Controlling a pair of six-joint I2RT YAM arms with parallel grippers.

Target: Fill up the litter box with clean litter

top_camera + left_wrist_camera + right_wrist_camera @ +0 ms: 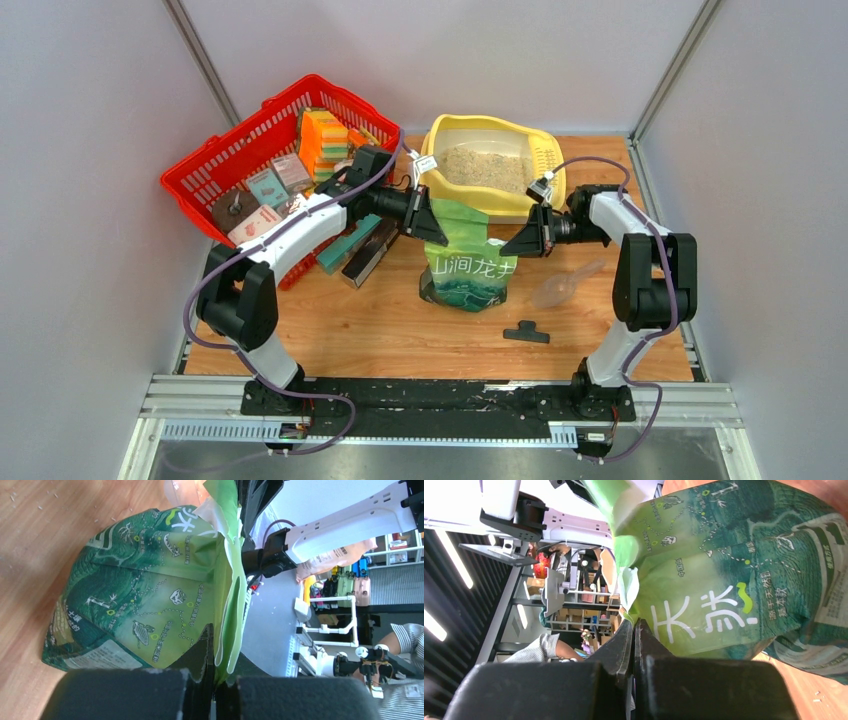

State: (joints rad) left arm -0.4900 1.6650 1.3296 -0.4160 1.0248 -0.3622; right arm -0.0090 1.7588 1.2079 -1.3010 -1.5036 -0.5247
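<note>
The pale yellow plastic litter box at top middle holds grainy beige litter, and just below it the left gripper and right gripper each pinch the green printed bag at its top.

So the litter box is pale yellow, and the litter in it is speckly beige-grey. The bag is green with a darker landscape print, white characters and dotted lines. Red mesh basket, orange-brown woodgrain table.
</note>
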